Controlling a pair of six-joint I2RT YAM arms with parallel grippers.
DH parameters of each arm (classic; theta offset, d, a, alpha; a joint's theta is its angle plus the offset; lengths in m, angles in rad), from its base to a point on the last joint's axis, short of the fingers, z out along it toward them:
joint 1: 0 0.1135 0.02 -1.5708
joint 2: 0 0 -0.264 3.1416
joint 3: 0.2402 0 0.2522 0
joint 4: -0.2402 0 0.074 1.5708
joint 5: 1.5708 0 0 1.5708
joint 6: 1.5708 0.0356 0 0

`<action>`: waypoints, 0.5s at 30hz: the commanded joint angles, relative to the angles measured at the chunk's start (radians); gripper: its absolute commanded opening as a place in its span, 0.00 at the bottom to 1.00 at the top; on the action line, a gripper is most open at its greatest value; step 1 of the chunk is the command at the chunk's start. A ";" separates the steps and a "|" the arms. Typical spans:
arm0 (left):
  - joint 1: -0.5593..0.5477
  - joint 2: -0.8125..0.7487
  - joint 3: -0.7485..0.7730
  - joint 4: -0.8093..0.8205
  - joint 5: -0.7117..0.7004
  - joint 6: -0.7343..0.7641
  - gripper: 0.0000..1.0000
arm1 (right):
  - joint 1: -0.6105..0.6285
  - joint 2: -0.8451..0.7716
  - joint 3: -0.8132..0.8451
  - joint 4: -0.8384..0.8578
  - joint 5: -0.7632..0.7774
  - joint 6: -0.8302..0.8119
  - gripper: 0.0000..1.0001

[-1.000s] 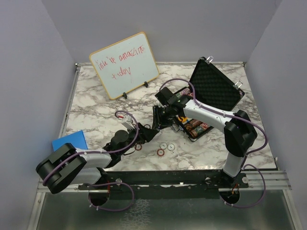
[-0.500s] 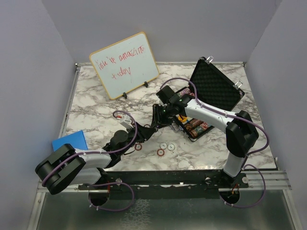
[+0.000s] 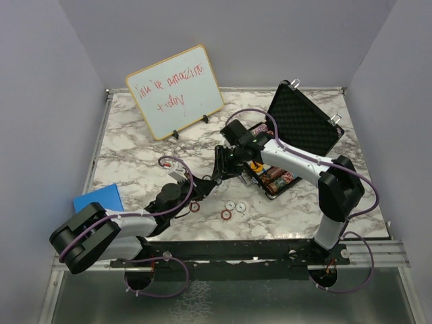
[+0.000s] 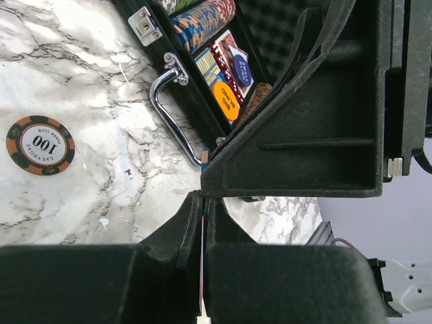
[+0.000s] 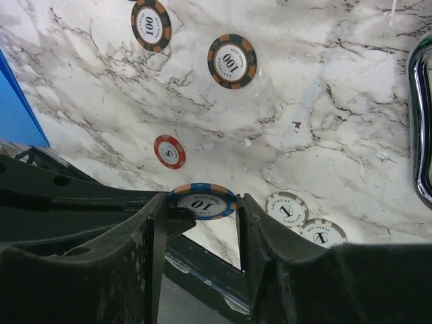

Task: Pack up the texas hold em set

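1. Clamps a blue chip [image 5: 201, 200] by its rim in the right gripper [image 5: 200, 204], over the bench [image 5: 337, 121].
2. Holds the left gripper [image 4: 203, 202] fingers together, tips against the right gripper's; cannot tell whether on the blue chip.
3. Has the case [image 3: 305, 125] open at back right, with chip rows [image 4: 202, 20], cards [image 4: 226, 54] and orange disc [image 4: 229, 109] inside.
4. Has two 100 chips [image 5: 231, 61], two red chips [image 5: 169, 151] and two white chips [image 5: 285, 208] loose on the bench.
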 commanded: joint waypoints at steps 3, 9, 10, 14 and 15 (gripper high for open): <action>-0.008 -0.002 0.046 0.039 -0.023 0.016 0.00 | 0.003 -0.036 -0.013 0.022 0.015 -0.007 0.51; -0.008 -0.053 0.060 -0.042 0.004 0.051 0.00 | -0.032 -0.111 -0.037 0.108 -0.032 -0.087 0.67; -0.008 -0.064 0.064 -0.055 0.012 0.056 0.00 | -0.041 -0.141 -0.057 0.137 -0.064 -0.111 0.72; -0.006 -0.108 0.082 -0.090 0.085 0.073 0.00 | -0.077 -0.316 -0.190 0.286 -0.094 -0.180 0.84; -0.006 -0.122 0.088 -0.096 0.097 0.083 0.00 | -0.088 -0.351 -0.210 0.303 -0.110 -0.200 0.84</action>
